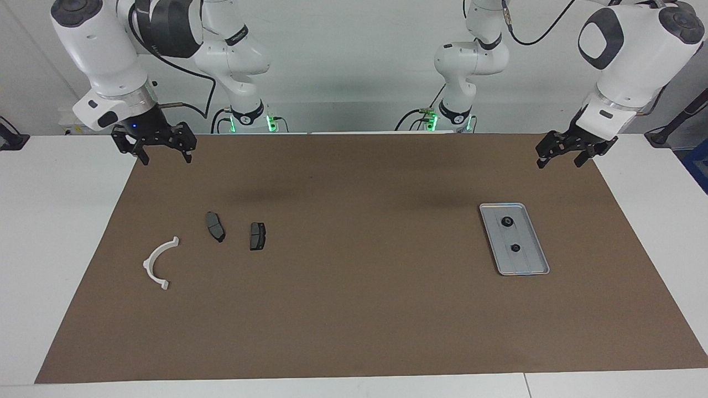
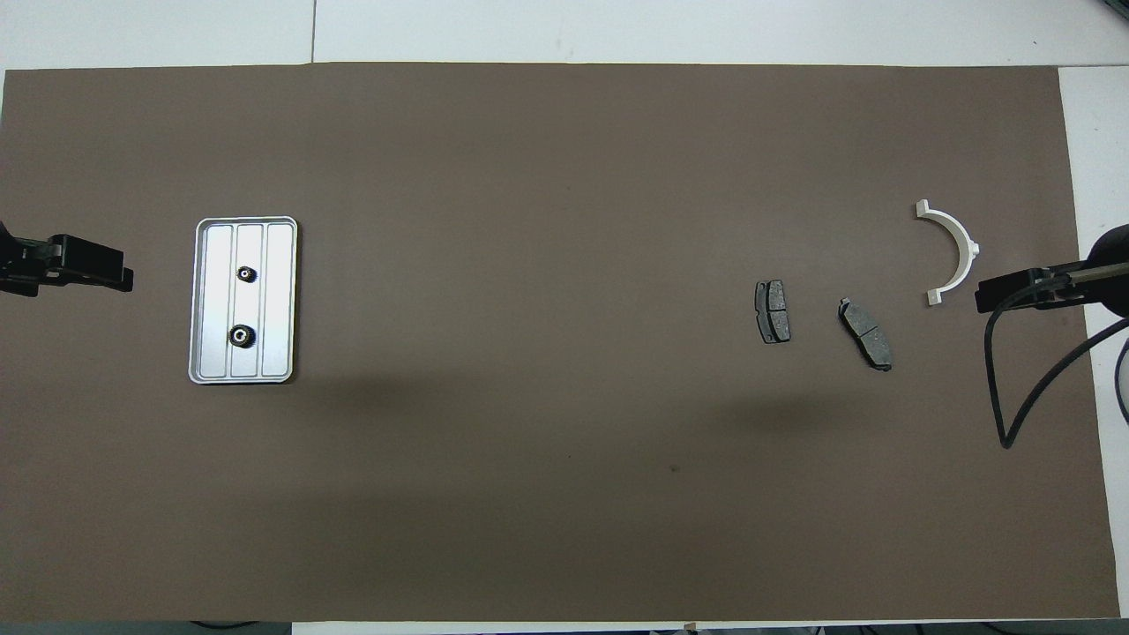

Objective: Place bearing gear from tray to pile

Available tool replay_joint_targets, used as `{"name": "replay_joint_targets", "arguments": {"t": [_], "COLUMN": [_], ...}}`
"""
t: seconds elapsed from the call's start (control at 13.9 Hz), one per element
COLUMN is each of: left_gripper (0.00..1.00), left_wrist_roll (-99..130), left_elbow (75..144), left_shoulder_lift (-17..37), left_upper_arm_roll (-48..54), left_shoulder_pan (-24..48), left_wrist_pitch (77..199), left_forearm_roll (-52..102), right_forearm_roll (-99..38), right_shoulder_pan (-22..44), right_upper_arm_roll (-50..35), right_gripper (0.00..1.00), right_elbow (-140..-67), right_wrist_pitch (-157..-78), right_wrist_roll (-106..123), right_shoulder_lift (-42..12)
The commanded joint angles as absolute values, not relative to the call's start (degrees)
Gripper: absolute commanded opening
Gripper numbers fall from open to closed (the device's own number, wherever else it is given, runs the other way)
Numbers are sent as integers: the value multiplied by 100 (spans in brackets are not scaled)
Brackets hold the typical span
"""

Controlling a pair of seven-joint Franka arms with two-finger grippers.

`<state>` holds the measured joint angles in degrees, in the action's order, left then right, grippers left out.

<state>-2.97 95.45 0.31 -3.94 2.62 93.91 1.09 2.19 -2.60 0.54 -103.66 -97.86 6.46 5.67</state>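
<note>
A brown mat (image 1: 354, 309) is covering the white bench (image 1: 61, 221). Going along the facing view, the right claw (image 1: 160, 155) is hanging wide and empty over the mat's short edge. The pile is lying near it: a white bracket (image 1: 157, 264) and two dark plates (image 1: 215, 226) (image 1: 257, 235). Toward the left arm's end, the tray (image 1: 528, 264) is holding two bearing gears (image 1: 506, 221) (image 1: 515, 248), apparently toothed. The left claw (image 1: 563, 157) is waiting, wide and empty.
</note>
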Motion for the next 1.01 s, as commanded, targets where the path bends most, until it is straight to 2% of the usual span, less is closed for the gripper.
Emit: {"name": "replay_joint_targets", "arguments": {"t": [0.0, 0.14, 0.57, 0.93], "left_gripper": [100, 100, 100, 100], "left_wrist_roll": [-325, -351, -369, -422], "left_elbow": [9834, 10298, 11679, 11786], "left_shoulder_lift": [-97, -211, 105, 553], "left_upper_arm_roll": [-422, -431, -431, -422], "left_shoulder_pan": [237, 220, 202, 149], "left_wrist_pitch": [9736, 10141, 12073, 12410], "left_forearm_roll": [53, 44, 44, 44], "right_forearm_roll": [105, 105, 105, 105], "right_shoulder_pan": [-290, -290, -290, -290], "right_upper_arm_roll": [44, 44, 44, 53], "right_gripper": [100, 100, 100, 100], "right_elbow": [-10389, -10389, -10389, -10424], "right_wrist_pitch": [-9765, -9782, -9782, -9747], "right_wrist_roll": [721, 712, 703, 721], "right_shoulder_lift": [624, 624, 624, 633]}}
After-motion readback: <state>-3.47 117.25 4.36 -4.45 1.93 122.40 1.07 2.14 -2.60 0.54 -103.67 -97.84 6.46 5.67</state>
